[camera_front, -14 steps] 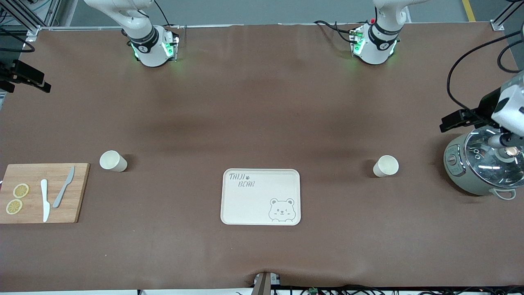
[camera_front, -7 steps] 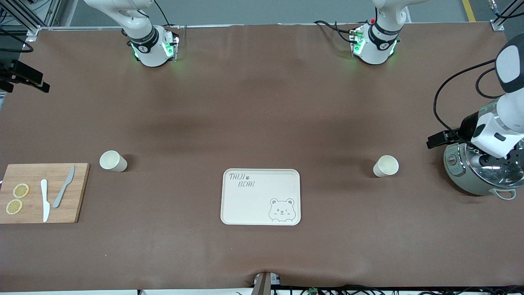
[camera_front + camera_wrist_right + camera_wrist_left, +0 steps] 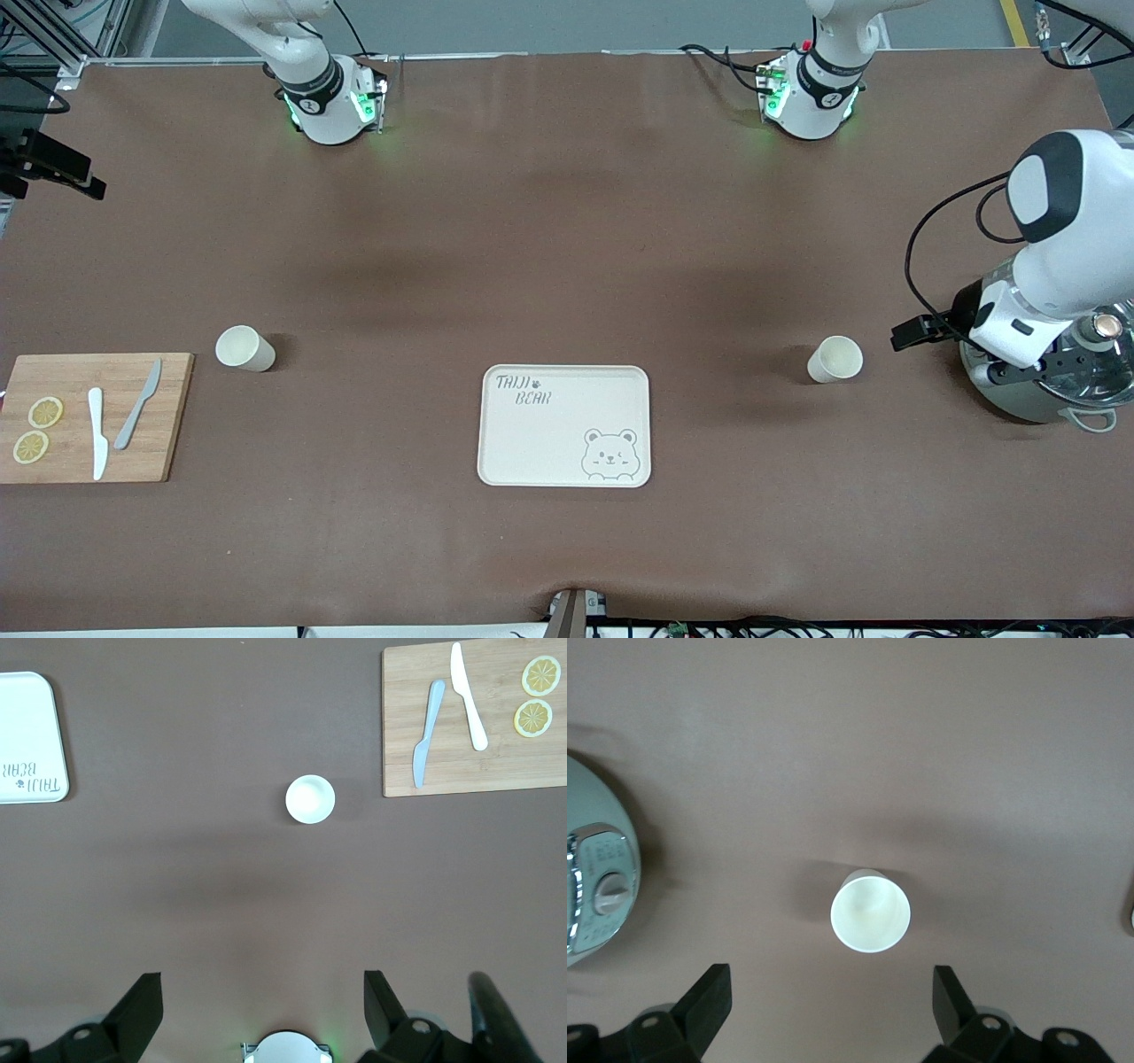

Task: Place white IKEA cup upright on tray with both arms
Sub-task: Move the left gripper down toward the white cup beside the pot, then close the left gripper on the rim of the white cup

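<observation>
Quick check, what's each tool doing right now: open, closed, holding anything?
Left tool: open, empty, above the cup beside the rice cooker.
Right tool: open, empty, high over the table, waiting.

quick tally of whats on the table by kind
cups: 2
tray: 1
cutting board: 1
knives: 2
lemon slices: 2
cooker: 1
total: 9
</observation>
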`<state>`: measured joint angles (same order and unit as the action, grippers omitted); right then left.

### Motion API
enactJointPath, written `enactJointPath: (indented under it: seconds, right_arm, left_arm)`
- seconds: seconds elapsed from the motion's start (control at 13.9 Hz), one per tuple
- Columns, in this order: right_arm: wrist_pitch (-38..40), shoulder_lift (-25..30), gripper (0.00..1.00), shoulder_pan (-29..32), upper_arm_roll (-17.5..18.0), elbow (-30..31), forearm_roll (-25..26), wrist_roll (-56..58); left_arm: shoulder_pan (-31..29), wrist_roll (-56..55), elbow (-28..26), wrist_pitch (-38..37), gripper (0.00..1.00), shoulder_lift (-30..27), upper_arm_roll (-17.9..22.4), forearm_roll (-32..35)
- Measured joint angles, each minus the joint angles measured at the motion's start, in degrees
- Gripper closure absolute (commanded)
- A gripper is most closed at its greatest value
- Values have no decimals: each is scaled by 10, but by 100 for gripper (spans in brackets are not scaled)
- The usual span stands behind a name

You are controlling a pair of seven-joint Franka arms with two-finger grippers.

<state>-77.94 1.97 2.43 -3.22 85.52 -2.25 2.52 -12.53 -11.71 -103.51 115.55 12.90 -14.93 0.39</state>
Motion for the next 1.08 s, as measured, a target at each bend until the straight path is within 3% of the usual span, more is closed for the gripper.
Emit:
enactJointPath:
  seconds: [0.5,1.08]
  right_arm:
    - [0,0,0,0,0,0,0,0]
    - [1,0,0,1,0,1,0,0]
  left_arm:
    - [10,-33,-39,88,0,38,-4,0]
    - [6,-33,-124,194,15,57,-4,0]
